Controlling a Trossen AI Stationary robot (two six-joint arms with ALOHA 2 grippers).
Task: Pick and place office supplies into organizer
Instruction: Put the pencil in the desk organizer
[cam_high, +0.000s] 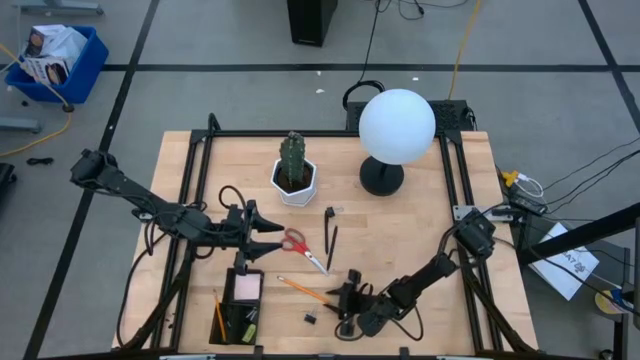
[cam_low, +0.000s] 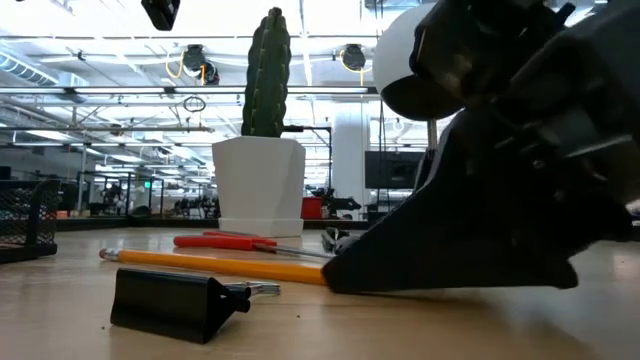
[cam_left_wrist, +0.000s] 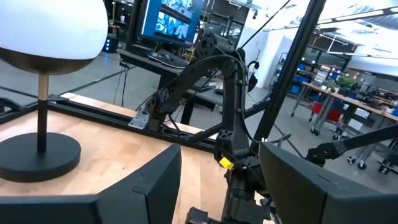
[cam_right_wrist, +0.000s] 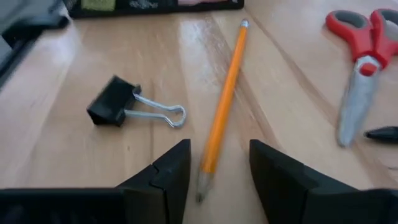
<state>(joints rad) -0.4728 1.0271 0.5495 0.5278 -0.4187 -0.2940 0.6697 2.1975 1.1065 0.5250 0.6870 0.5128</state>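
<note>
An orange pencil (cam_right_wrist: 225, 93) lies flat on the table, its sharpened tip toward my right gripper (cam_right_wrist: 217, 168). That gripper is open and low over the table, a finger on either side of the tip, touching nothing. A black binder clip (cam_right_wrist: 118, 102) lies beside the pencil. Red-handled scissors (cam_high: 298, 245) and dark pens (cam_high: 330, 235) lie farther toward the cactus. The black organizer (cam_high: 238, 305) stands at the near edge with some items inside. My left gripper (cam_high: 272, 236) hovers open beside the scissors' handles, holding nothing.
A cactus in a white pot (cam_high: 293, 172) and a white globe lamp (cam_high: 396, 128) stand at the back of the table. A black frame rail (cam_high: 455, 215) runs along the table's sides. Bare wood lies between the pencil and the organizer.
</note>
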